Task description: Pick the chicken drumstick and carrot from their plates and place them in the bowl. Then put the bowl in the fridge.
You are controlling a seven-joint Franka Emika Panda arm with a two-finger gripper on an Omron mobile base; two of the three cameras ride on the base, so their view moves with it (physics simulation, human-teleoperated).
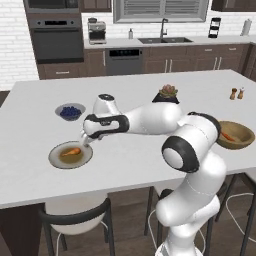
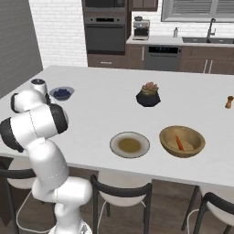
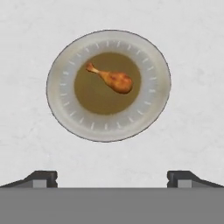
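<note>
Chicken drumstick diagonal on plate

Chicken drumstick: orange-brown, plump end and thin bone tip, lying flat on the olive-brown centre of the plate below me, pale grey rim.

Second plate: same kind, bare, on the counter just beside the bowl.

Bowl: round, light-brown wood, upright.

Carrot: slim, orange-red, lying inside the bowl.
</note>
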